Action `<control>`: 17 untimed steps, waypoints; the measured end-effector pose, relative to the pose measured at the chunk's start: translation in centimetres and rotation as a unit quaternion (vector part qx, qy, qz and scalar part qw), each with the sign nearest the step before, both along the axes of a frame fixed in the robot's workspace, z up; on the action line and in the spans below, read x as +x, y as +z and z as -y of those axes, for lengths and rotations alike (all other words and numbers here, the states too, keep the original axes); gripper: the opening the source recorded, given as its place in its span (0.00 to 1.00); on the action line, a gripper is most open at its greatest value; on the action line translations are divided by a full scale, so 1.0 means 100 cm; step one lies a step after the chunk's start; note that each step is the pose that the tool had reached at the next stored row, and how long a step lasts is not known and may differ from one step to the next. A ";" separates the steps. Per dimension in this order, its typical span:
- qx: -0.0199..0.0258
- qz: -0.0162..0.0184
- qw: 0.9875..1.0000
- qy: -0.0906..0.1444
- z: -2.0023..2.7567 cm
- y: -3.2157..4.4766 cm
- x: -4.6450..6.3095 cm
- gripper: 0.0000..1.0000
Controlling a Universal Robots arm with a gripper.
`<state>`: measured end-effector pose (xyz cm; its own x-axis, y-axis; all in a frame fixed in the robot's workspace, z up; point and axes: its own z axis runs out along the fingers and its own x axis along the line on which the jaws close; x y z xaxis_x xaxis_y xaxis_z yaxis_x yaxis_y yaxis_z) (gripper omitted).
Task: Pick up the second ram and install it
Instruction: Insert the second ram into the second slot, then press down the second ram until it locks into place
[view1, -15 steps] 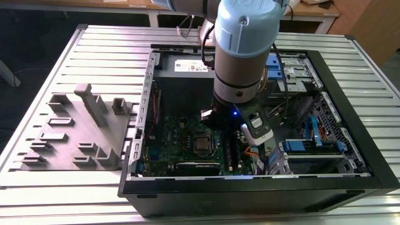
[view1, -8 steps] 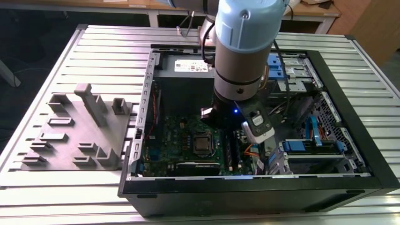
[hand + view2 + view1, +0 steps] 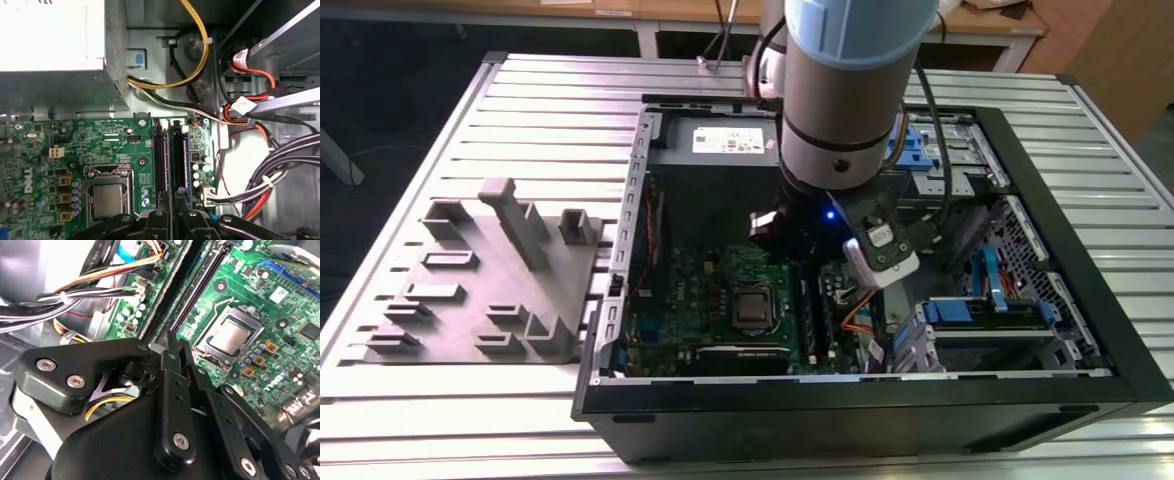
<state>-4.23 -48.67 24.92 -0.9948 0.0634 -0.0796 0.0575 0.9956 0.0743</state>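
Slatted metal table point(image 3: 440, 130) carrying an open black PC case point(image 3: 1067, 260). The grey robot arm point(image 3: 843, 100) reaches down into the case. A grey moulded parts fixture point(image 3: 480, 290) lies on the table just beside the case, on the exterior view's left. A green motherboard point(image 3: 115, 140) sits on the case floor, with the silver power supply point(image 3: 55, 35) next to it and cable bundles point(image 3: 280, 170) along the other side. The bare CPU point(image 3: 106, 200) sits in its socket near the two black memory slots point(image 3: 160, 160). The second ram point(image 3: 178, 160) appears as a thin dark strip standing in the slot farther from the CPU. The gripper point(image 3: 175, 220) sits low over that slot's end, with its black tips point(image 3: 172, 347) drawn close. Cannot tell whether it is clamping the stick or just resting on it.
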 end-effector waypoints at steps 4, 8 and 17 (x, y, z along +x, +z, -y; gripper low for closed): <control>0.000 0.000 1.000 0.000 0.0000 -0.0001 0.000 0.16; 0.000 0.000 1.000 0.000 0.0000 0.0000 0.000 0.15; 0.001 0.000 1.000 0.000 0.0000 0.0000 0.000 0.07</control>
<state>-4.23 -48.67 24.92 -0.9948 0.0636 -0.0795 0.0576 0.9954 0.0760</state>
